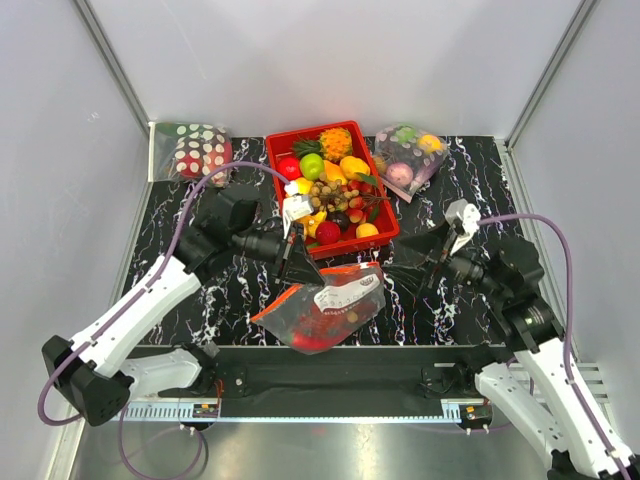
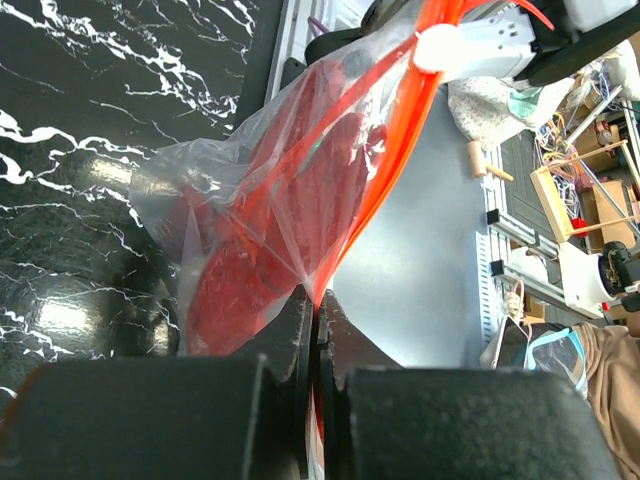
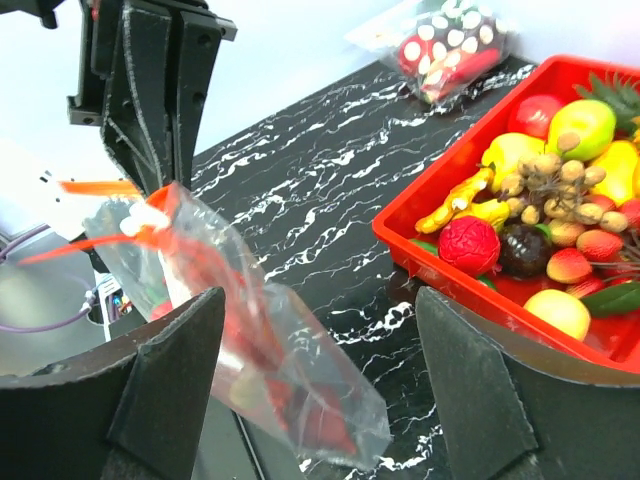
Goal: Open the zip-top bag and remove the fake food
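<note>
Left fingers (image 2: 308, 325): pressed together, pinching the top edge of the clear crinkly zip-top bag (image 1: 330, 305) right at its orange-red zip strip (image 2: 400, 150). The bag hangs tilted from that pinch, over the near part of the black white-veined marble desk (image 1: 470, 180), just in front of the red plastic tray (image 1: 295, 137). Its lower end reaches the desk's near edge; I cannot tell whether it rests there or hangs free. White label (image 1: 345, 296) faces up on the bag in the overhead view.

Red fake food pieces (image 1: 318, 335) are inside the bag, gathered toward the low end. Through the wrinkled plastic they read only as red masses, and single shapes are not clear. I cannot tell whether the bag mouth is open or sealed.

Right fingers (image 1: 408, 265): spread wide, holding nothing. They point at the bag's right end and are near it, with no contact visible from above. In the right wrist view the bag's lower half shows in the gap between the two fingers, partly hidden behind one of them.

The tray stands at the back middle of the desk, filled with yellow, green, orange and red toy fruits. Red bag with white dots (image 1: 197, 150) lies at the back left corner. Clear bag of pastel round fruits (image 1: 408, 158) lies at the back right, just beside the tray. Both are well apart from either arm's fingers.
</note>
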### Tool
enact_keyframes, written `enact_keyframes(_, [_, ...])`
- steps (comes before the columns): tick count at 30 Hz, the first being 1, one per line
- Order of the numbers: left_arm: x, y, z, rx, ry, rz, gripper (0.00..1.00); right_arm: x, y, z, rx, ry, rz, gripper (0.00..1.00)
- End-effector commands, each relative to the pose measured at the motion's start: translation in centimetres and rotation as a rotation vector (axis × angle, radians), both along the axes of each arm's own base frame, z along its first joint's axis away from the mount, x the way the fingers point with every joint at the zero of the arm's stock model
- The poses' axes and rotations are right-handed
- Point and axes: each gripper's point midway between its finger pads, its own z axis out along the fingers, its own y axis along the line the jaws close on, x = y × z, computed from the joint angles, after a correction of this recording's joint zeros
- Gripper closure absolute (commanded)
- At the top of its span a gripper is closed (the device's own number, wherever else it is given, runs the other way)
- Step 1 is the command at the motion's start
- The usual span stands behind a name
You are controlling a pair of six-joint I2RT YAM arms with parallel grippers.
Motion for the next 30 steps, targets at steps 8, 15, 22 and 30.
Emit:
enact_keyframes(8, [-1.3,0.5,3.4,-0.096,-0.06,-0.045,1.0,-2.1,0.4,0.6,-0.006,-0.003,0.096,0.24])
enact_keyframes(15, [-1.3,0.3,3.3,-0.103,-0.041,-0.046,1.0,-1.6,2.3,0.3,0.035,0.041,0.219,0.35])
enact_keyframes(22, [-1.1,0.0,3.1,-0.106,-0.027,-0.054,1.0,-1.8,2.8,1.3,0.06,-0.001,0.267,0.37])
enact_keyframes(30, [-0.5,-0.5,2.8,-0.105,-0.014,-0.057,1.0,-2.7,3.5,1.5,0.094,-0.007,0.336,0.42])
